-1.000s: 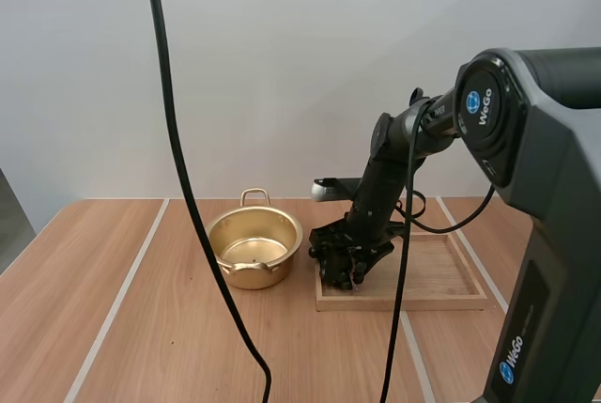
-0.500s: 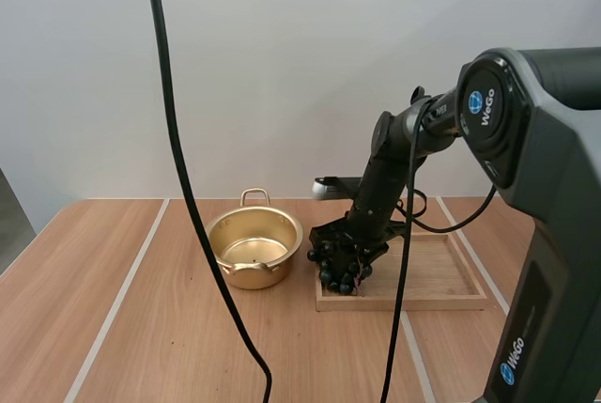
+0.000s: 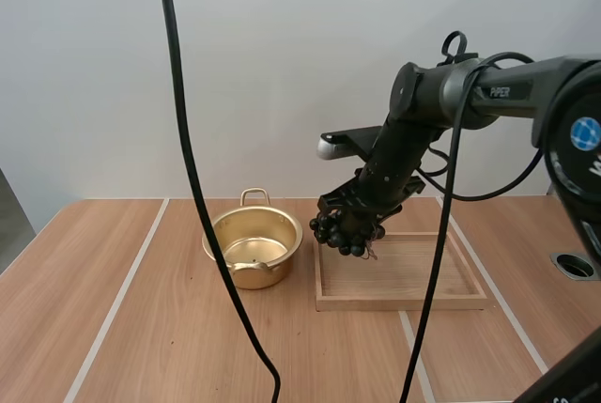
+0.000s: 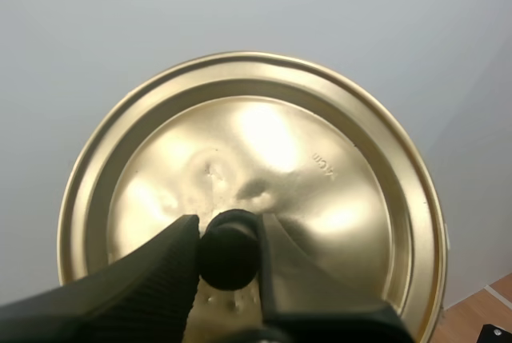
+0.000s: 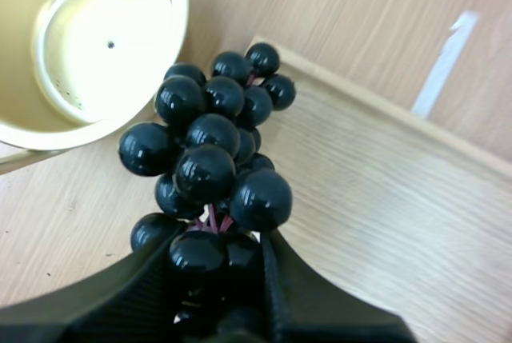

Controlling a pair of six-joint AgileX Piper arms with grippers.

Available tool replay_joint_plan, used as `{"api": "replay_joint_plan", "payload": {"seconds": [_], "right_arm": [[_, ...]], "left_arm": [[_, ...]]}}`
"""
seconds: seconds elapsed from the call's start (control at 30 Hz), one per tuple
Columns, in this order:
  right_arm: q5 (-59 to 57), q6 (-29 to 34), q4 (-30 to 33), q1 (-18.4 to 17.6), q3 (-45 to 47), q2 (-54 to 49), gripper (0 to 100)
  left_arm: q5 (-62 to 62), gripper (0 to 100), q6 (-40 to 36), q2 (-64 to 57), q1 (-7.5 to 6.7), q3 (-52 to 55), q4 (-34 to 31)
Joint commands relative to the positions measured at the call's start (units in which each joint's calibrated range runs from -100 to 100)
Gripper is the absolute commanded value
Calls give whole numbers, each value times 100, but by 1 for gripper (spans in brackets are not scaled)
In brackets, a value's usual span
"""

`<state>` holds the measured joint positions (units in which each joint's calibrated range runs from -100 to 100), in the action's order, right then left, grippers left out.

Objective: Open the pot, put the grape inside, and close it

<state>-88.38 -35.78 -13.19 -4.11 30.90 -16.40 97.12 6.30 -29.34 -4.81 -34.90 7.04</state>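
Black grapes (image 3: 345, 232) are hanging from the right gripper (image 5: 214, 267), whose fingers are clamping the stem end, over the left edge of the wooden tray (image 3: 441, 286) and just beside the open golden pot (image 3: 254, 248). The left gripper (image 4: 228, 235) is pinching the knob (image 4: 230, 251) of the lid (image 4: 320, 159), which is off the pot. Step in hand, as judged: carrying the bunch to the pot. The next move is calling for a short travel leftward over the rim, then release. A light wood table (image 3: 122, 328) is bearing pot and tray; a plain pale wall is standing behind.
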Motion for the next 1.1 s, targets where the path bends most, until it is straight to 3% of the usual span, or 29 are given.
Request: {"api": "replay_joint_plan", "payload": {"seconds": [0.0, 0.4, 0.87, 1.07], "right_arm": [[-79, -41, 117, -4, 8, -445, 0], [-259, -63, 73, -4, -618, -1136, 0], [-198, -935, -1419, -4, -728, -528, 0], [22, -1142, -1584, -106, -728, -18, 0]], "left_arm": [[-158, 0, -1, -54, 6, -56, 148], [-77, 0, 103, -266, 6, -86, 600], [21, 0, 126, -509, 6, -732, 633], [21, 0, 126, -509, 6, -732, 633]]}}
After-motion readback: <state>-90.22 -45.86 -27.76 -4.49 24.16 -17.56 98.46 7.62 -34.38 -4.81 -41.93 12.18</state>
